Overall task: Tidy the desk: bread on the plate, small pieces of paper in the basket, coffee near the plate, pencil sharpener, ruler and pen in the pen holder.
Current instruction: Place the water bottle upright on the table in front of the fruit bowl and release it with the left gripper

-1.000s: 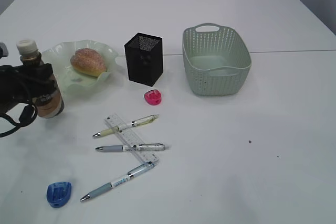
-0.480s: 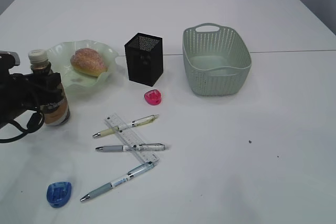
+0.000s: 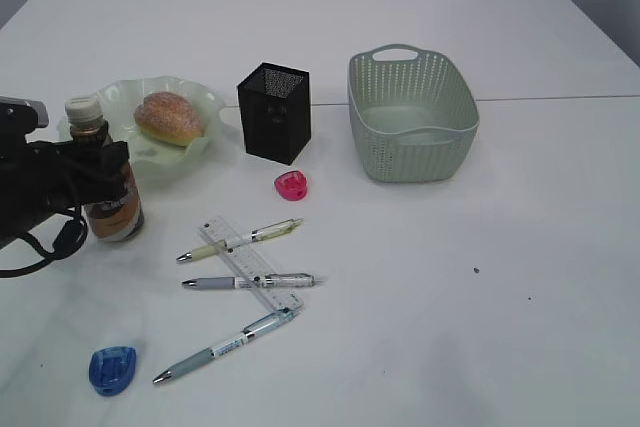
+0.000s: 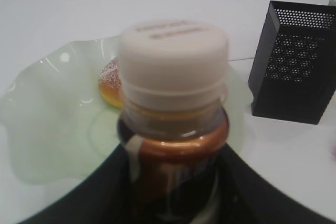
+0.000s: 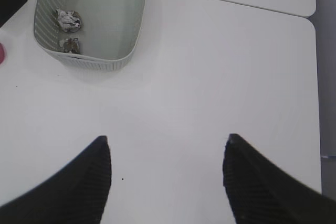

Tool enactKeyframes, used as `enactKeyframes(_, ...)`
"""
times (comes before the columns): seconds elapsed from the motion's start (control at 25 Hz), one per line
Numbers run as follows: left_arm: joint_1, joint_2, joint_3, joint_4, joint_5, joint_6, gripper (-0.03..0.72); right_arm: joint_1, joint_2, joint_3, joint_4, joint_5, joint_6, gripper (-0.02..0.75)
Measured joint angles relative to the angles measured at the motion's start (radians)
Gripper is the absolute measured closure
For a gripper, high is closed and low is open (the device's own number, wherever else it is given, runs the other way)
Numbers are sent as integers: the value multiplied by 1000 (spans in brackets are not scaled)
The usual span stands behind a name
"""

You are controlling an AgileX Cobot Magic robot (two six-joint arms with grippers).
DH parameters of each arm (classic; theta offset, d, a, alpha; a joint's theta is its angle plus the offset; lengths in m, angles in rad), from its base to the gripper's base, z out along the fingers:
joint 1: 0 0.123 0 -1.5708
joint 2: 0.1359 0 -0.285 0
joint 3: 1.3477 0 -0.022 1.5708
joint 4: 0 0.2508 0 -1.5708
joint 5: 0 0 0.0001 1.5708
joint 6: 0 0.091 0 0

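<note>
Counting three pens (image 3: 238, 238), two sharpeners (image 3: 291, 185), one ruler (image 3: 250, 264)

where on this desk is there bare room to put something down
Free: the stretch right of the basket and the wide near-right part of the desk. Crowded: the left, from plate and pen holder down to the pens and ruler.

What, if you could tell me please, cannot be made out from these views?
- Left tool's fingertips: hidden behind the coffee bottle in the left wrist view, so contact is unclear.
- Bottle base: cut off by that view's lower edge.
- Paper scraps in the basket: hidden by its wall in the exterior view.
- Ruler markings: too small to read.
</note>
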Motion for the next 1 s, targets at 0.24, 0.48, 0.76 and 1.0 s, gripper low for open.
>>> enactKeyframes(0.24, 0, 0, 0, 6, -2, 0, 276, 0, 0, 0, 0, 0, 0, 246)
enactKeyframes(0.48, 0, 0, 0, 6, -16, 0, 264, 0, 0, 0, 0, 0, 0, 246)
enactKeyframes(0.76, 0, -35, -2, 14, -18, 0, 264, 0, 0, 0, 0, 0, -2, 246)
enactKeyframes(1.0, 0, -129, -2, 14, 59, 0, 264, 0, 0, 0, 0, 0, -4, 246)
